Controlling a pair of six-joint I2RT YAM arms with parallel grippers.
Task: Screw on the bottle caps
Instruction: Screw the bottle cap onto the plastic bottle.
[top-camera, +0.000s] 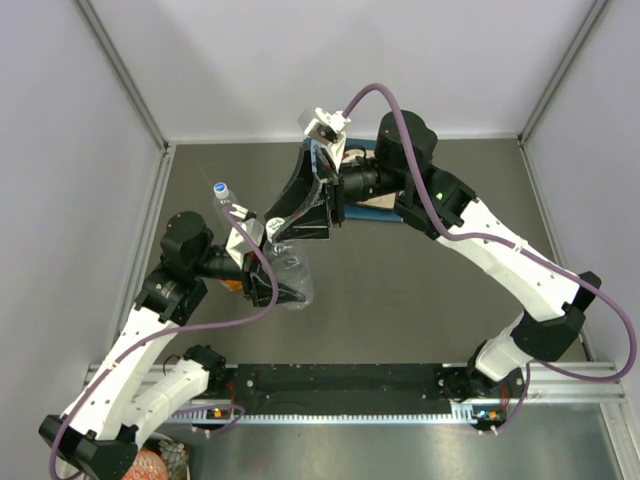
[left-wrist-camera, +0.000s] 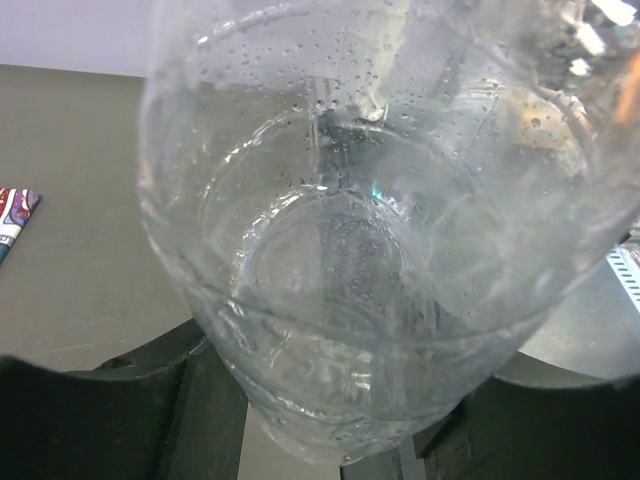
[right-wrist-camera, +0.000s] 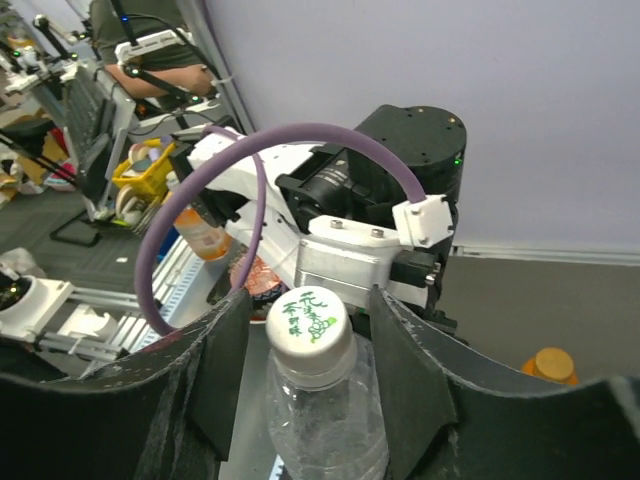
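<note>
A clear ribbed bottle (top-camera: 291, 276) is held up off the table, tilted, in my left gripper (top-camera: 268, 287), which is shut on its lower body. In the left wrist view the bottle (left-wrist-camera: 350, 250) fills the frame between both fingers. A white cap with green print (right-wrist-camera: 307, 319) sits on its neck. My right gripper (right-wrist-camera: 310, 305) stands open around this cap, with a small gap on each side; in the top view it (top-camera: 303, 215) is over the bottle's top. A second clear bottle with a blue-and-white cap (top-camera: 220, 190) stands at the left. The orange bottle (top-camera: 231, 284) stands by my left wrist.
A patterned flat card (top-camera: 372, 203) lies under my right arm; its corner shows in the left wrist view (left-wrist-camera: 15, 215). An orange top (right-wrist-camera: 550, 365) shows on the table in the right wrist view. A black rail (top-camera: 340, 382) runs along the near edge. Grey walls close in the table.
</note>
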